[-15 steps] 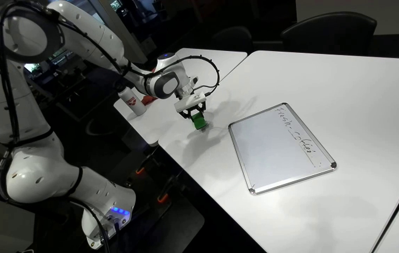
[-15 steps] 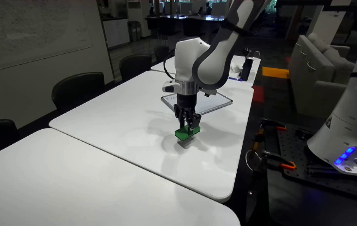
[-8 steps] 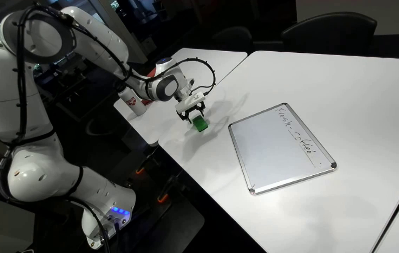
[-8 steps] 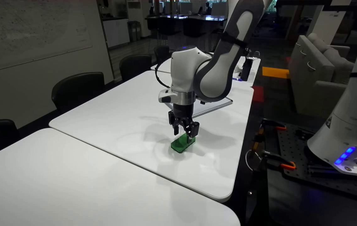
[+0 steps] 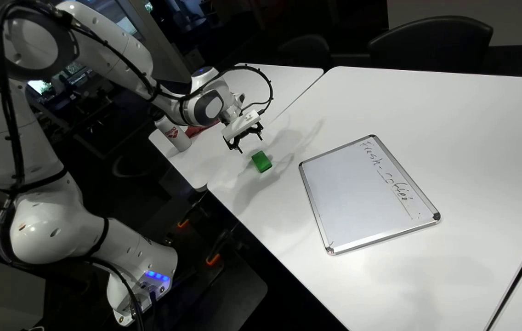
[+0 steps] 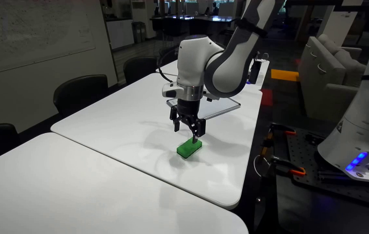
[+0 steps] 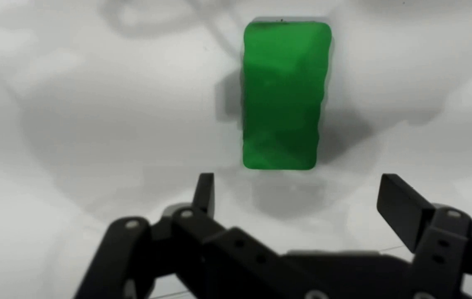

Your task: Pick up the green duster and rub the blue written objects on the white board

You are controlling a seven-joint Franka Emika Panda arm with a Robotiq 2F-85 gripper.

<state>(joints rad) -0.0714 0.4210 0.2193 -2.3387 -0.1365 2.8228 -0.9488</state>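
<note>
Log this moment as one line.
fingers: open, empty; green duster: unheld, flat on table; writing: visible on whiteboard; wiping: not under way

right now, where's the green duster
In an exterior view, the green duster lies on the white table, left of the whiteboard, near the open jaws.

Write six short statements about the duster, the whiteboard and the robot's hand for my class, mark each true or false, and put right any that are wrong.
1. The green duster rests on the table. True.
2. The whiteboard has writing on it. True.
3. The duster lies on top of the whiteboard. False: it lies on the table, apart from the whiteboard.
4. The hand is open. True.
5. The hand is clasping the duster. False: the hand holds nothing.
6. The whiteboard stands upright. False: it lies flat on the table.
</note>
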